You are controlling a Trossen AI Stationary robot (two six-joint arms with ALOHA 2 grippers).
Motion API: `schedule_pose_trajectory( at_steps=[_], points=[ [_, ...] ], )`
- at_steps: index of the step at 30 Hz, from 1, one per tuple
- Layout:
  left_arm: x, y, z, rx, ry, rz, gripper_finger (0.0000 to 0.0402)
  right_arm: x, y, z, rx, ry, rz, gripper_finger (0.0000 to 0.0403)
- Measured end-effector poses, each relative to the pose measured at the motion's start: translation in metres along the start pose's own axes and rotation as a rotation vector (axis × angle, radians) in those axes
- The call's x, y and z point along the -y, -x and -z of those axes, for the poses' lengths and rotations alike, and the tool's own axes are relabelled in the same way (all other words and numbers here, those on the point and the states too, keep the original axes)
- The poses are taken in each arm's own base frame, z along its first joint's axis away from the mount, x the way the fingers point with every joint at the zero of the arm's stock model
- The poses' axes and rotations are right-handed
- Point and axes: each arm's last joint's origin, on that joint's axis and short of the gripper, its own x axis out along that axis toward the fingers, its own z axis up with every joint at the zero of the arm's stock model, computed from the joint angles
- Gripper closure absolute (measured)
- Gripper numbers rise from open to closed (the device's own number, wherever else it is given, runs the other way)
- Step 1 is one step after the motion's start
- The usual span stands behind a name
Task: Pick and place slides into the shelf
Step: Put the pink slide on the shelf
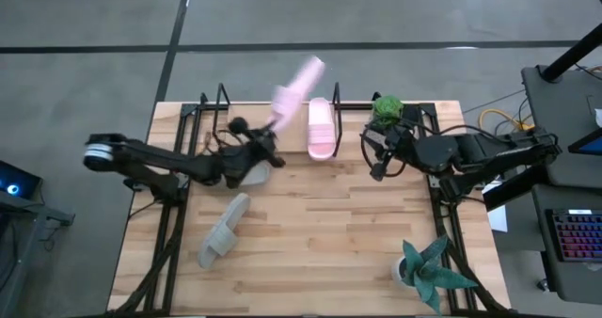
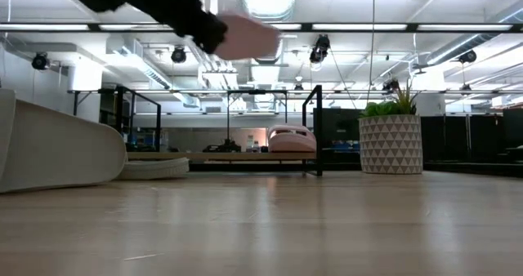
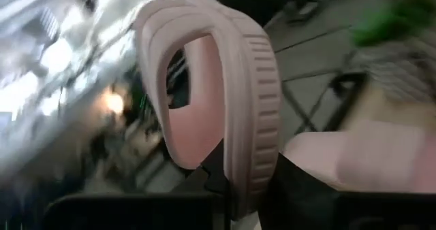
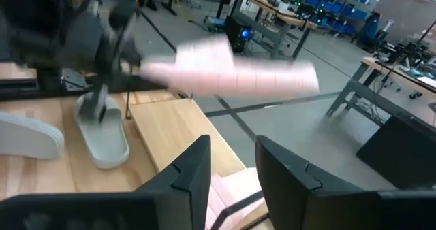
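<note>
Left gripper [image 1: 270, 133], top centre of high view, clamps a pink slide [image 1: 298, 87] aloft. Right gripper [image 4: 231, 163] partly open, holds nothing.

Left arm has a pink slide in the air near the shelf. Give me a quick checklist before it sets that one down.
1. Left claw shut on the raised pink slide: ok.
2. Free shelf board beside the pink slide already placed: ok.
3. Right claw empty, clear of the drop path: ok.
4. Raised slide level for placing: not ok, tilted.
5. Two grey-green slides on the table, not shelved: not ok.
</note>
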Motion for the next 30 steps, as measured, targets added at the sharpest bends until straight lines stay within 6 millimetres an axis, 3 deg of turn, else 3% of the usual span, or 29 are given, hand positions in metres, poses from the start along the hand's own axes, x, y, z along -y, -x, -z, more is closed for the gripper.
schedule_pose_trajectory(
  at_steps=[4,9,17,24,30],
  points=[
    [-0.013,0.005,0.005,-0.126,0.092,-0.144,0.0387,-0.002,-0.002,0.004,-0.009,0.004,0.0,0.0294],
    [-0.002,0.003,0.015,-0.254,-0.022,-0.288,0.0387,-0.005,-0.004,0.01,-0.021,0.021,0.0,0.0298],
    [0.024,-0.002,0.022,-0.187,-0.134,-0.102,0.0387,-0.027,-0.022,0.025,-0.023,0.38,-0.081,0.0291],
    [0.032,0.004,0.02,-0.16,-0.168,-0.044,0.0387,-0.058,-0.054,0.032,0.026,0.87,-0.011,0.0239],
    [0.041,0.018,0.016,-0.096,-0.242,0.064,0.0388,-0.065,-0.084,0.036,-0.043,0.975,0.021,0.0181]
  ],
)
